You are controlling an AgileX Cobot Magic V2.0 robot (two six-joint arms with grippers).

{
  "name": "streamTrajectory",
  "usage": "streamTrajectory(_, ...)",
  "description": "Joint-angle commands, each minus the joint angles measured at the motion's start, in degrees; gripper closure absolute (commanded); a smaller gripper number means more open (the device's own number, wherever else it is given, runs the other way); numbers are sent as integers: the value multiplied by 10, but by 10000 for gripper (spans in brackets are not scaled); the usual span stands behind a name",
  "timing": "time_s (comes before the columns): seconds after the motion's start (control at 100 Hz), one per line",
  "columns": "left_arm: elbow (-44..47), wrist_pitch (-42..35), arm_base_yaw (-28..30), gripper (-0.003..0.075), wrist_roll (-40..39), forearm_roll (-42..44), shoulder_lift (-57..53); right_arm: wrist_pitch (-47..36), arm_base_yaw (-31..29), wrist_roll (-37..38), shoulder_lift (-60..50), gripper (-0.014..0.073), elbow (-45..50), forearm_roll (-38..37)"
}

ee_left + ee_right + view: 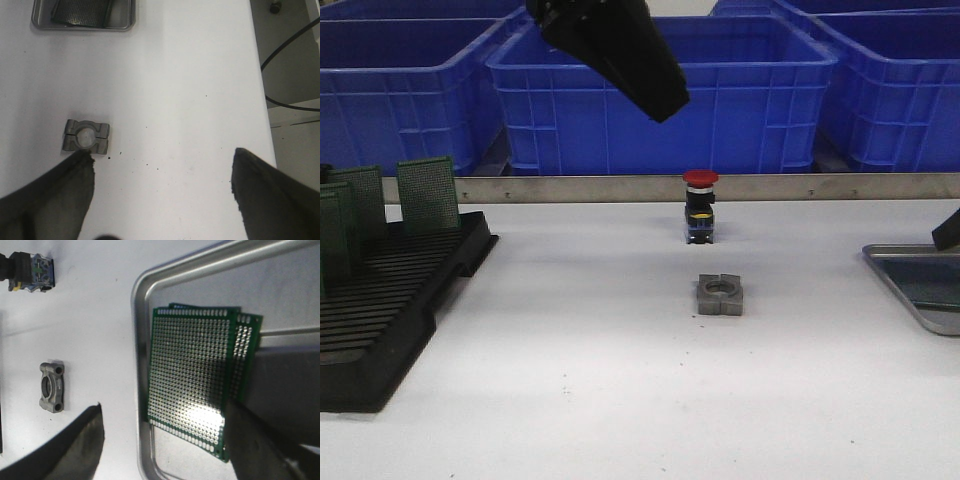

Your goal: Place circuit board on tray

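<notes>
Circuit board (192, 377) lies flat in the tray below right end effector (165, 440) fingers.

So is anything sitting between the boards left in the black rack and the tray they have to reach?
The metal clamp block and the red push button sit mid-table between the rack and the tray. Both are low. The tray already holds green boards, stacked and overlapping; bare floor shows beside them.

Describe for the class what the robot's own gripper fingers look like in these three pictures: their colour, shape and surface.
The left gripper has matte black fingers, broad at the base and tapering to blunt tips with rough, worn edges. The right gripper has the same dark wedge-shaped fingers. No markings or cables show on them.
</notes>
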Motion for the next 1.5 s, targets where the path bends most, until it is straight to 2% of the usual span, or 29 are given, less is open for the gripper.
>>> streamTrajectory(0.0,-14,24,-3,184,-2,-31,-33,21,-5,0,-38,59,-15,24)
streamTrajectory(0.15,-14,14,-3,186,-6,-44,-33,11,-4,-4,-55,64,-15,24)
streamTrajectory(0.35,-14,-52,7,187,-53,-51,-60,-30,19,-10,-107,64,-15,24)
streamTrajectory(0.5,-12,-94,44,188,-104,-51,-93,-75,63,-19,-167,64,-15,19)
streamTrajectory(0.62,19,-160,85,188,-137,-54,-134,-127,105,-19,-220,64,-10,7)
streamTrajectory(0.78,113,-257,136,190,-137,-72,-215,-231,171,-33,-300,64,22,2)
streamTrajectory(0.98,274,-418,189,190,-137,-111,-349,-382,255,-72,-402,64,89,2)
streamTrajectory(1.08,355,-486,203,190,-137,-122,-417,-422,289,-80,-452,64,118,2)
streamTrajectory(1.3,529,-628,207,192,-137,-141,-569,-468,301,-81,-555,64,192,2)
streamTrajectory(1.49,636,-650,207,194,-137,-154,-692,-527,301,-84,-668,64,271,2)
